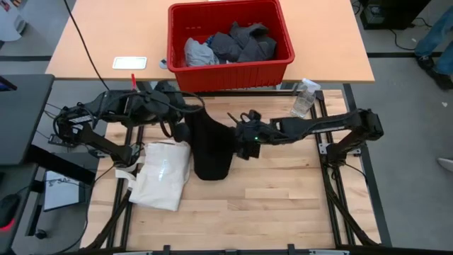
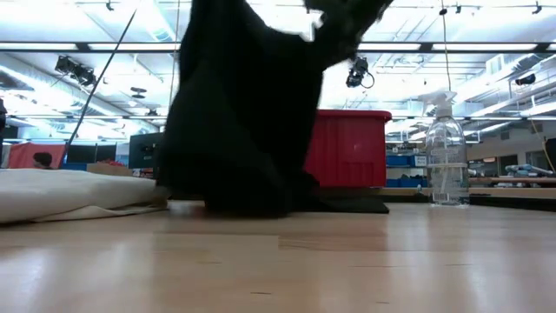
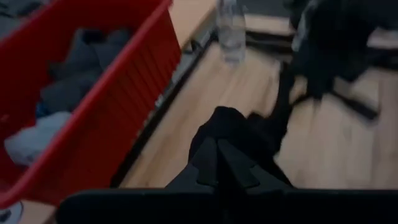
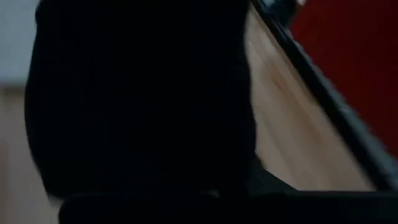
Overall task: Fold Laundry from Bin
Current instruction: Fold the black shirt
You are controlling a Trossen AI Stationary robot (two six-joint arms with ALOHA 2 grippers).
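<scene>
From above, you see the black T-shirt (image 1: 211, 147) hanging between both arms over the middle of the wooden table (image 1: 283, 205), its lower end pooling beside the cream tote bag (image 1: 163, 175) on the left. Your left gripper (image 1: 185, 108) pinches the cloth near the far left corner, just in front of the red bin (image 1: 230, 39), and your right gripper (image 1: 244, 136) has clamped onto the shirt's right edge; both sets of fingers are clenched on fabric. The bin sits on the farther table and holds the rest of the laundry (image 1: 230, 44), grey and dark pieces heaped loosely; a spray bottle (image 1: 304, 98) stands to its right. At table height, the shirt (image 2: 243, 113) drapes as a limp dark curtain with its hem dragging on the boards, the tote (image 2: 69, 193) lying flat at left and the bottle (image 2: 449, 152) upright at right. Through the left wrist camera, the left gripper (image 3: 219, 163) is closed on a bunched black fold, the bin wall (image 3: 118, 106) close alongside. Through the right wrist camera, black cloth (image 4: 143, 93) fills the left and middle, so the fingers are hidden there. Judge the shirt light, soft and shapeless: it will sag and twist, so hold it at shoulder seams or hem corners and keep it taut.
</scene>
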